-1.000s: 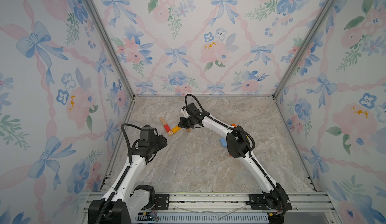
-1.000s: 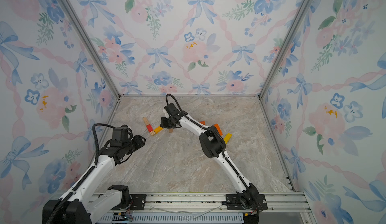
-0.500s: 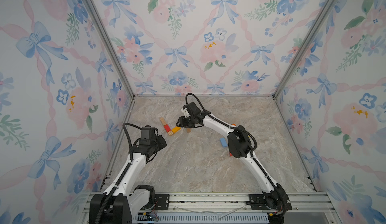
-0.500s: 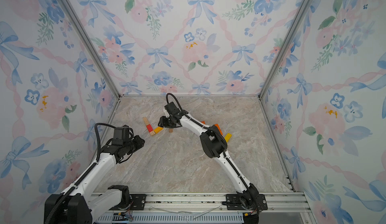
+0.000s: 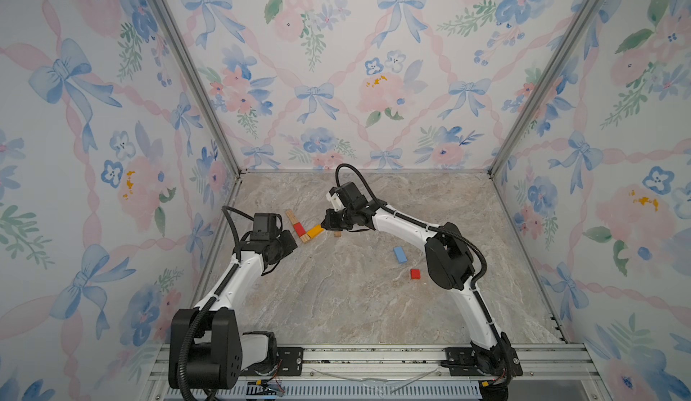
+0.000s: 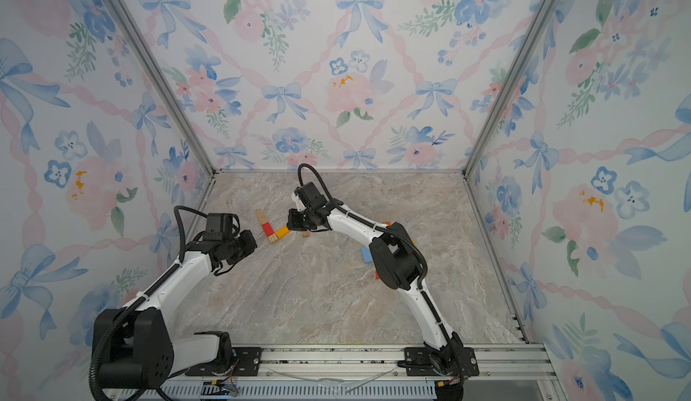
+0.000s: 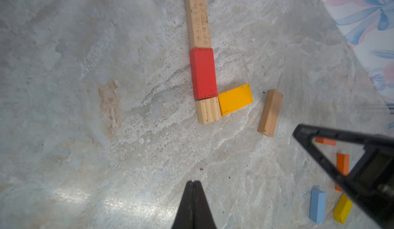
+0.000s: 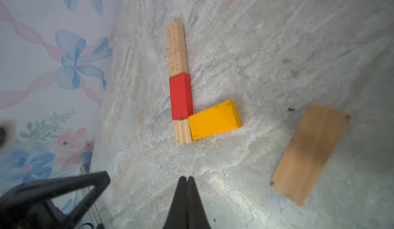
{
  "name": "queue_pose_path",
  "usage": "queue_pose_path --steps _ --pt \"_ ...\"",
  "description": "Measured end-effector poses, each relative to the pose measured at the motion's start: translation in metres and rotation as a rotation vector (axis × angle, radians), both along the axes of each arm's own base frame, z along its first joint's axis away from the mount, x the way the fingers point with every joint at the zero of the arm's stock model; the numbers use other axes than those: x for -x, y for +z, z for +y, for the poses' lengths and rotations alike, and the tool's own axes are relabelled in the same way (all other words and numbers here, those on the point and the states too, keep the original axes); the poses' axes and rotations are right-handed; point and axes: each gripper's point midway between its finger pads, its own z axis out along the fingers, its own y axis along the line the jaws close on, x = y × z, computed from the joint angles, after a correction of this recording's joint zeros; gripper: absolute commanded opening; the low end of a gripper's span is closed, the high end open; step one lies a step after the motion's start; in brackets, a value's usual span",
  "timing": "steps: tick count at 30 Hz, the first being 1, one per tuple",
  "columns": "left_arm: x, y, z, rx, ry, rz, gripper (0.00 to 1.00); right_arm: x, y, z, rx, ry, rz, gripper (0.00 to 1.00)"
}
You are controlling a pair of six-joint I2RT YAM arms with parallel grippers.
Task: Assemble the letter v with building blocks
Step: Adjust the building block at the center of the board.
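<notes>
A long wooden bar (image 5: 291, 215), a red block (image 5: 299, 229) and a short wooden block (image 5: 305, 237) lie end to end in a line. A yellow block (image 5: 315, 231) slants off that line's near end, touching the short wooden block (image 7: 207, 110). A loose wooden block (image 5: 337, 234) lies just right of it. My right gripper (image 5: 324, 227) hovers by the yellow block (image 8: 214, 120), shut and empty (image 8: 186, 177). The left gripper (image 5: 293, 246) is also shut on nothing (image 7: 193, 182), just in front of the row.
A light blue block (image 5: 400, 254) and a small red block (image 5: 415, 274) lie at the right, beside my right arm's elbow. Two orange blocks (image 7: 342, 164) and a second yellow block (image 7: 342, 208) show behind the right gripper's fingers (image 7: 315, 144). Floral walls enclose three sides.
The left gripper's jaws have closed. The right gripper was slightly open and is now shut, still beside the yellow block. The blocks have not moved.
</notes>
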Motion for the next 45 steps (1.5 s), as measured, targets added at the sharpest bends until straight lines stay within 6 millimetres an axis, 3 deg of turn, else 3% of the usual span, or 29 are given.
queue_pose_path --steps 3,9,16,45 --pt "-0.004 -0.003 0.006 -0.002 0.014 0.013 0.00 0.031 -0.023 0.016 0.025 0.057 0.046 0.00" --pt "-0.004 -0.005 0.014 -0.007 0.027 0.018 0.00 0.063 -0.047 0.036 0.039 0.116 0.090 0.00" --pt "-0.003 -0.009 0.021 0.003 0.045 0.022 0.00 0.056 -0.068 0.037 0.048 0.083 0.114 0.00" --pt "0.005 -0.022 0.021 0.034 0.040 0.041 0.00 0.014 -0.067 0.049 -0.009 -0.048 0.081 0.00"
